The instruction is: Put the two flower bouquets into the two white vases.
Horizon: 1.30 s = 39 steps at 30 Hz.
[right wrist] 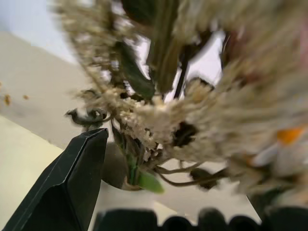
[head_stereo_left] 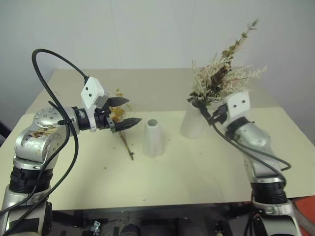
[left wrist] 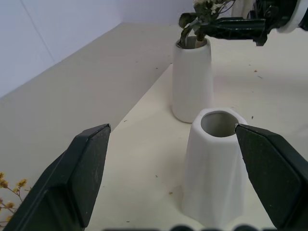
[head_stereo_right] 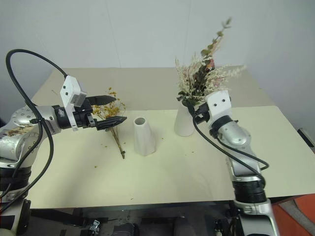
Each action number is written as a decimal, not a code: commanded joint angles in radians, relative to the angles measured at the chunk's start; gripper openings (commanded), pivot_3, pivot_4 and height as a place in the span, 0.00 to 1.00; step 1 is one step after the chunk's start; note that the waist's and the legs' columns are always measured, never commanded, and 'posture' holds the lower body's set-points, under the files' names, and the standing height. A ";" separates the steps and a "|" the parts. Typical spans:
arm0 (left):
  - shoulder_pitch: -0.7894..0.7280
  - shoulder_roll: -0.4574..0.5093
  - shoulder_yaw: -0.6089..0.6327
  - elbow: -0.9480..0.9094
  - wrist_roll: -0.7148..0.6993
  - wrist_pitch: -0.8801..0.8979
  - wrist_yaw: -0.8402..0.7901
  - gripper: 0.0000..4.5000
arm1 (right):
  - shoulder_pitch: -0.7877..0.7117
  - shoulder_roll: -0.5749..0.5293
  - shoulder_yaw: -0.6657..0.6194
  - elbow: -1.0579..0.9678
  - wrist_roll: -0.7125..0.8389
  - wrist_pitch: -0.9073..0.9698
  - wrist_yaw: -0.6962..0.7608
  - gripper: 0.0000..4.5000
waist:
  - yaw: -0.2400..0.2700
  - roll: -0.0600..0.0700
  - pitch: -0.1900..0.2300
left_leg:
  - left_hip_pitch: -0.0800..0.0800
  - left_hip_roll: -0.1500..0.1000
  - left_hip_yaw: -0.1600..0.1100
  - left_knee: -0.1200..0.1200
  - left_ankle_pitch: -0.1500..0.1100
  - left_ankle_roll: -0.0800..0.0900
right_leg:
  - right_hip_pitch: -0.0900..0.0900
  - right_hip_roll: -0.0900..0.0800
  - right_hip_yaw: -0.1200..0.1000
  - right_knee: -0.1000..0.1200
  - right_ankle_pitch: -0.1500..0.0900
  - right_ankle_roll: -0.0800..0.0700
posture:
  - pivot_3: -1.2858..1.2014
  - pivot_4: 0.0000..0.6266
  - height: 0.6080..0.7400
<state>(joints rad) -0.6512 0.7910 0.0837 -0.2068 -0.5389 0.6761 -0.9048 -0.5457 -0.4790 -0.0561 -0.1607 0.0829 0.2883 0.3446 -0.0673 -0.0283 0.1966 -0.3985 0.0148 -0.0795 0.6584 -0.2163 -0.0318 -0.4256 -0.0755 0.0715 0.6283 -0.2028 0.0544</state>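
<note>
Feathery cream bouquet is seated in matte tapered vase; cone vase is unfilled; brittle yellow bouquet is laid on worktop; both left end effector and right end effector are released.

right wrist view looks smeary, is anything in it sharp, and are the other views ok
Right wrist view: the cream-white bouquet is blurred, too close to the lens; only the dark finger has a crisp edge. Left wrist view: cone vase and taller vase are sharp. Head views: even soft light, faint shadows on the table.
</note>
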 commanded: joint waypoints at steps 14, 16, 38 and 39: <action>0.076 -0.026 0.273 -0.228 -0.096 0.310 0.410 1.00 | 0.240 -0.421 -0.299 -0.366 0.396 0.323 0.455 1.00 | 0.016 0.000 0.000 | 0.002 0.000 0.000 0.001 0.000 0.000 | 0.003 0.000 0.000 -0.001 -0.005 0.009 | 0.52 0.24 1.00; 0.075 -0.024 0.282 -0.274 -0.060 0.438 0.528 1.00 | 0.284 -0.496 -0.319 -0.384 0.438 0.375 0.519 1.00 | 0.017 -0.001 0.000 | 0.002 0.000 0.000 0.001 0.000 0.000 | 0.003 -0.001 0.000 -0.001 -0.005 0.009 | 0.52 0.24 1.00; -0.106 -0.355 0.169 -0.063 0.128 0.866 0.879 1.00 | -0.068 -0.558 -0.144 -0.343 0.796 0.529 0.649 1.00 | 0.037 -0.003 0.000 | 0.000 -0.002 0.000 0.001 0.000 0.000 | 0.002 -0.002 -0.001 -0.003 -0.005 0.009 | 0.52 0.24 1.00; -0.115 -0.361 0.164 -0.044 0.128 0.849 0.866 1.00 | -0.062 -0.558 -0.141 -0.348 0.791 0.531 0.639 1.00 | 0.038 -0.003 0.000 | 0.000 -0.002 0.000 0.001 0.000 0.000 | 0.002 -0.002 -0.001 -0.003 -0.005 0.009 | 0.52 0.24 1.00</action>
<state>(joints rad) -0.7278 0.4269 0.2519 -0.2518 -0.4206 1.5698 -0.0199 -0.6033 -1.0324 -0.1898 -0.4829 0.8806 0.8151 1.0021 -0.0288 -0.0316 0.1967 -0.3988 0.0132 -0.0797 0.6597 -0.2164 -0.0323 -0.4234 -0.0769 0.0707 0.6258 -0.2077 0.0633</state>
